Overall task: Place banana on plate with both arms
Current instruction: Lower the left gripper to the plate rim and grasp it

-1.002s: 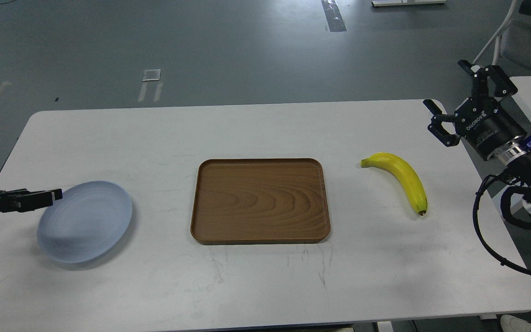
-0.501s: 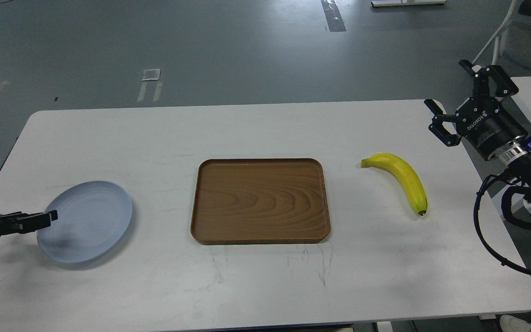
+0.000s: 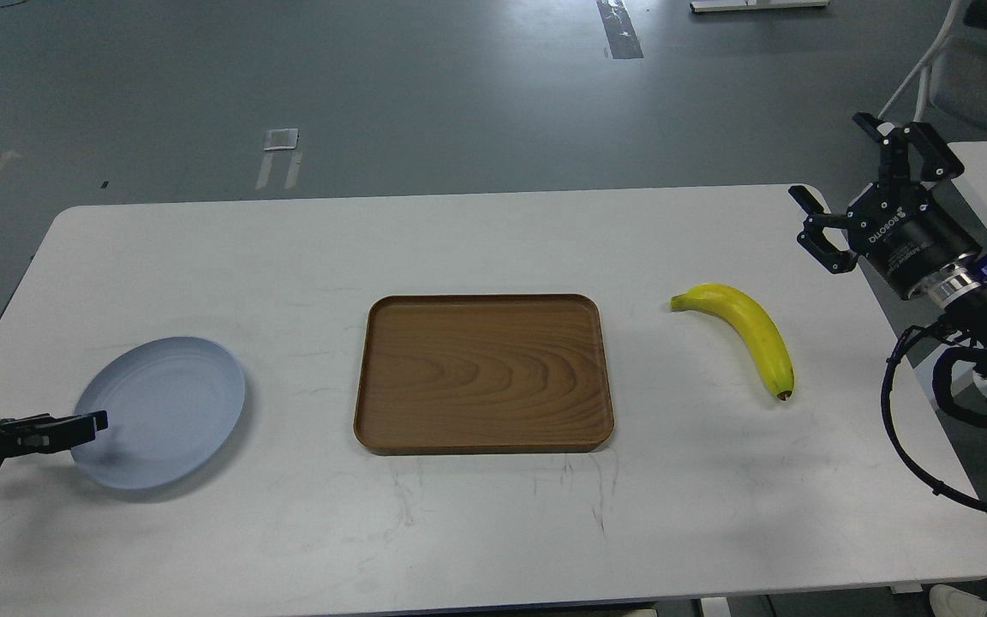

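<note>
Between plate and banana lies a wooden tray.

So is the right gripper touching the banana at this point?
Apart. The head view shows the right gripper open, up near the table's far right corner, with bare white table plainly between it and the banana.

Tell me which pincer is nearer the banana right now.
Right. The right pincer hangs open above the table's far right corner, just beyond the banana. The left pincer sits at the blue plate's left rim, across the wooden tray.
</note>
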